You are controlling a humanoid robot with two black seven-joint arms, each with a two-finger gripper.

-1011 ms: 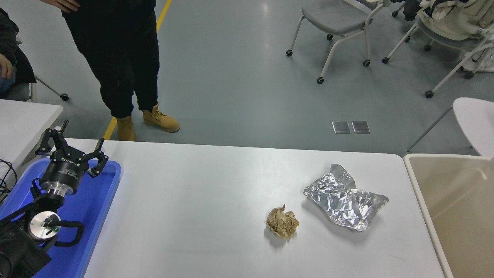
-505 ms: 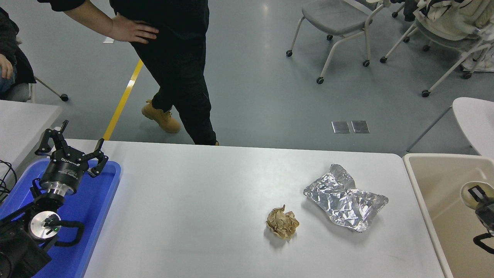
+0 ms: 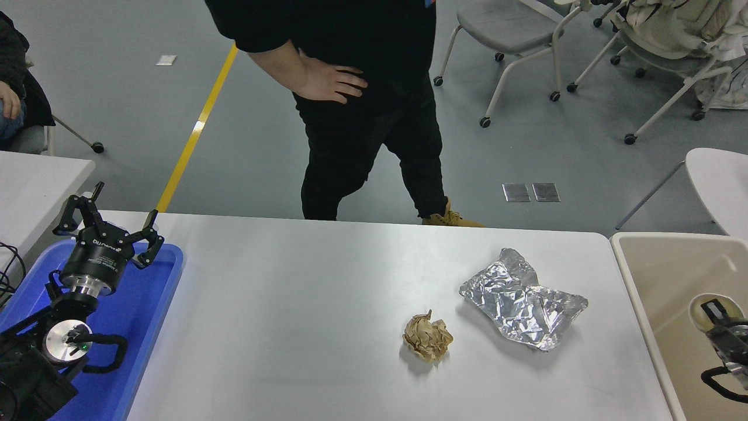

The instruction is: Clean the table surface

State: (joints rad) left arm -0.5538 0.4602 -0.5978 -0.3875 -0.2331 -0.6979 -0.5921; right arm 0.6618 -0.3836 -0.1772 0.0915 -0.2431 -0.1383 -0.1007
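Two end effectors: left end effector (image 3: 108,219) spread wide, empty, over blue tray (image 3: 153,316).

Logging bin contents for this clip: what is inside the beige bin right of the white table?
Inside the beige plastic bin, only the robot's right gripper shows, over a pale round object that it partly hides. The bin's lower right part lies outside the picture.

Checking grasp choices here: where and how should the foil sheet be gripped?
The foil sheet lies nearly flat. Best bet is its raised crumpled corner at the far left, pinched from above; the flat right end offers little to grip.
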